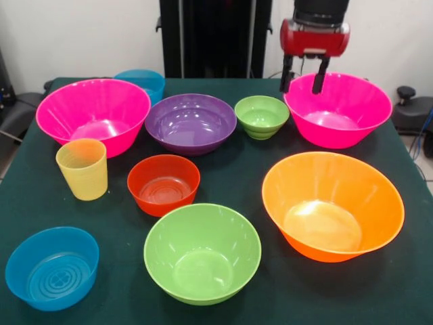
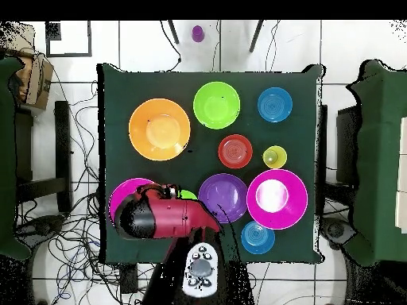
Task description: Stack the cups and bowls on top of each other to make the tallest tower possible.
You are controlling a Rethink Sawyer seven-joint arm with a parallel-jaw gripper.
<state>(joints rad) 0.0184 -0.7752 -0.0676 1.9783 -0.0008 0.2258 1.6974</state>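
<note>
The gripper (image 1: pixel 302 82) hangs over the far rim of a pink bowl (image 1: pixel 342 115), fingers (image 1: pixel 287 78) parted and seemingly gripping nothing. That bowl looks empty, as does the small green bowl (image 1: pixel 261 116) just beside it.

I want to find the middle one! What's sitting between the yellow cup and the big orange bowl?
The small red-orange bowl sits between the yellow cup and the big orange bowl, clearest in the front view.

two pink bowls (image 1: pixel 95 115) (image 1: pixel 338 108), a purple bowl (image 1: pixel 191 123), two lime green bowls (image 1: pixel 262 116) (image 1: pixel 201 252), an orange bowl (image 1: pixel 333 205), a red-orange bowl (image 1: pixel 164 184), two blue bowls (image 1: pixel 53 267) (image 1: pixel 143 80) and a ribbed yellow cup (image 1: pixel 82 168) sit on a dark green table (image 1: pixel 406 284) under the red and black gripper (image 1: pixel 304 83).
</note>
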